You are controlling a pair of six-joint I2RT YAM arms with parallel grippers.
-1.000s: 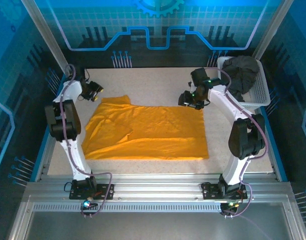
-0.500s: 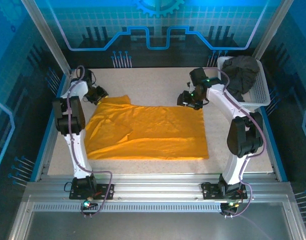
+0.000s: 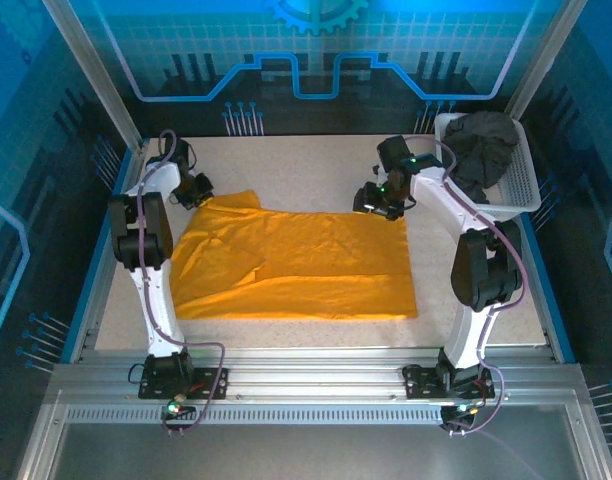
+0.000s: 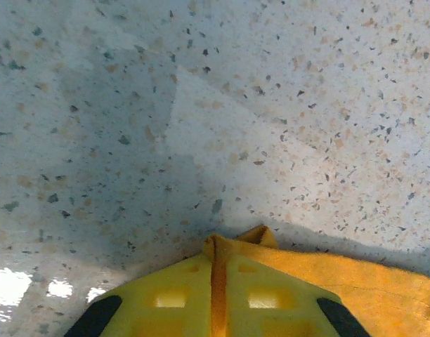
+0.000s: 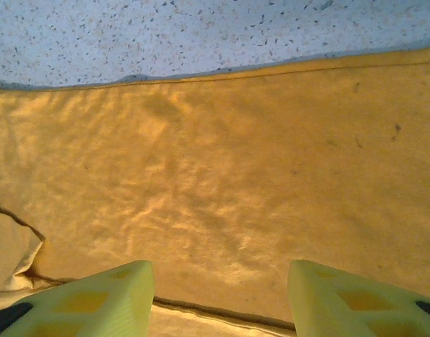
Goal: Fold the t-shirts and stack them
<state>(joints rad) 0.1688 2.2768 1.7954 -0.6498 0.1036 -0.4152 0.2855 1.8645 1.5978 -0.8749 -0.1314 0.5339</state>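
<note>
Left jaws: your left gripper [image 4: 215, 246] has its two fingers pressed together, with a thin ridge of the orange-yellow t-shirt [image 3: 296, 265] pinched between them.
Cloth at left jaws: a small peak of fabric pokes up just ahead of the fingertips. The rest trails off to one side behind them.
Ahead of left jaws: bare speckled table [image 4: 271, 105], with nothing lying on it.
Left jaws, seen from above: they sit at the far left corner of the shirt, where the cloth bunches up a little.
Right jaws: your right gripper [image 5: 218, 270] is about half open, with nothing caught between the fingers.
Cloth at right jaws: the same shirt lies flat under and ahead of the fingers. A dark seam line runs across the gap close to the fingertips, and the shirt's straight edge meets the table farther ahead.
Beside right jaws: there is a small crease and a turned-up lip of cloth outboard of one finger.
Contact, right: the fingertips do not touch the cloth but hang well above it.
Right jaws, seen from above: they are at the far right corner of the shirt.
Second shirt: the dark grey t-shirt [image 3: 481, 140] is heaped in the white mesh basket [image 3: 526, 185], outboard of the right jaws and apart from the orange-yellow one.
</note>
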